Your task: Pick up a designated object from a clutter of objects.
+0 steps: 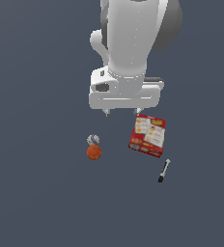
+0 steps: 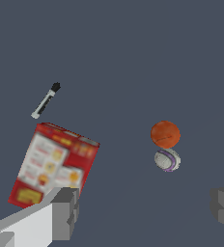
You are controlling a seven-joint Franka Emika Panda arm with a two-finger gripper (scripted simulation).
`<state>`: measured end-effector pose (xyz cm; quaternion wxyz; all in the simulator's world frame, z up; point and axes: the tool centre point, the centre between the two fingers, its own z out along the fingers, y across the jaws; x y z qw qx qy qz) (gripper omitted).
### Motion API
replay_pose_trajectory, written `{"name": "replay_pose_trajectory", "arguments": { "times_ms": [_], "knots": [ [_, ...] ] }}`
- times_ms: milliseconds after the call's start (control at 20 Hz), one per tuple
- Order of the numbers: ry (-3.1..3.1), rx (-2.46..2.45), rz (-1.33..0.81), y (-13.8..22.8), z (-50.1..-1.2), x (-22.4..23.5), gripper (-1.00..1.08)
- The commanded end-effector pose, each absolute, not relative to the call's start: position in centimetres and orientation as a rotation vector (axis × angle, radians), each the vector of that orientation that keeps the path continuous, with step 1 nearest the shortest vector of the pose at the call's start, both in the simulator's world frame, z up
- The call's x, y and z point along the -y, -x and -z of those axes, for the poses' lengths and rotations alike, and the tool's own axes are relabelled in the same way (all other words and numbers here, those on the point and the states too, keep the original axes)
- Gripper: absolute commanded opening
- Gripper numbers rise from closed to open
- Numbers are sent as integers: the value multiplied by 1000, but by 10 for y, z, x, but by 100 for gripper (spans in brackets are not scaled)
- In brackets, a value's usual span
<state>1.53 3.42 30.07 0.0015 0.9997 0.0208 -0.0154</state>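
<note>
The thin marker (image 1: 164,171) lies on the dark floor, black at its lower end and pale at its upper end, just below and to the exterior view's right of the flat red box (image 1: 148,135). It also shows in the wrist view (image 2: 46,100), beyond the red box (image 2: 52,166). My gripper (image 1: 121,112) hangs open and empty above the floor, up and to the exterior view's left of the box, well away from the marker. In the wrist view its two fingers (image 2: 65,213) stand wide apart with nothing between them (image 2: 145,212).
An orange ball (image 1: 94,152) and a smaller white-purple ball (image 1: 93,140) touch each other to the exterior view's left of the box. Both show in the wrist view too, orange ball (image 2: 165,134) and white-purple ball (image 2: 167,159). Dark floor lies all around.
</note>
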Motion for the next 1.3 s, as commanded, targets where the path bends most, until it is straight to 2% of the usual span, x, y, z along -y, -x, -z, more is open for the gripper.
{"name": "replay_pose_trajectory", "arguments": {
  "times_ms": [0, 450, 1250],
  "knots": [
    [-3137, -29, 47, -22, -294, -41, 100],
    [-3128, 174, 35, -56, -254, -80, 100],
    [-3076, 600, 12, -103, -152, -172, 100]
  ]
}}
